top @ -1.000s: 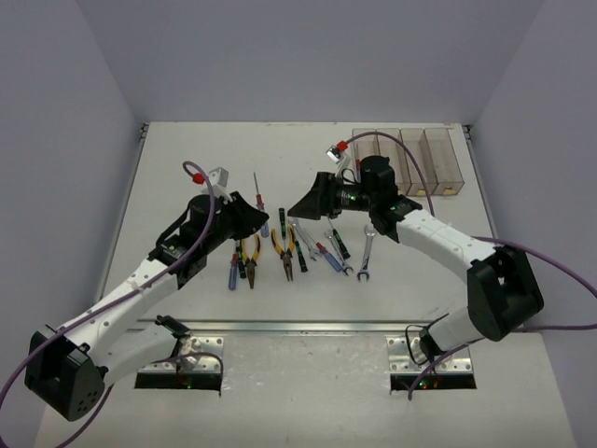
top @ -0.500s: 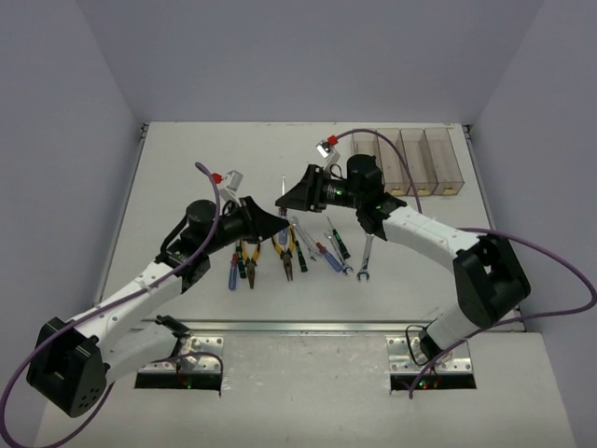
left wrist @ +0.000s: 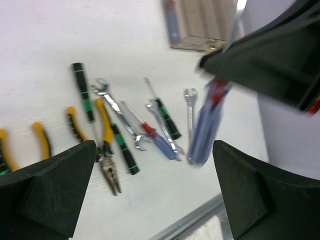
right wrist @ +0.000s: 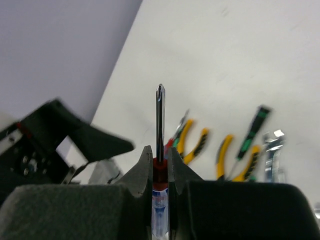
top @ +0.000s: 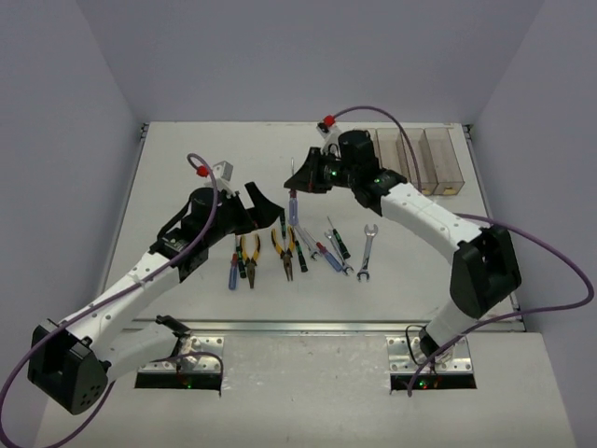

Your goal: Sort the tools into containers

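A blue-and-red-handled screwdriver (top: 293, 209) (left wrist: 205, 127) is held nearly level above the table, and my right gripper (top: 296, 185) (right wrist: 160, 159) is shut on its red collar, shaft (right wrist: 160, 117) pointing away. My left gripper (top: 267, 205) (left wrist: 155, 195) stands open just left of it, nothing between its fingers (left wrist: 47, 192). The other tools lie in a row on the table: two yellow-and-black pliers (top: 250, 254) (top: 285, 248), green-and-black screwdrivers (top: 300, 252) (left wrist: 82, 92), another red-and-blue screwdriver (left wrist: 157, 141), silver wrenches (top: 367, 252) (left wrist: 117, 112). The containers (top: 410, 159) (left wrist: 202, 22) stand at the back right.
A small blue-handled screwdriver (top: 233, 273) lies at the left end of the row. A metal rail (top: 298, 327) runs along the table's near edge. The white walls close in behind and at both sides.
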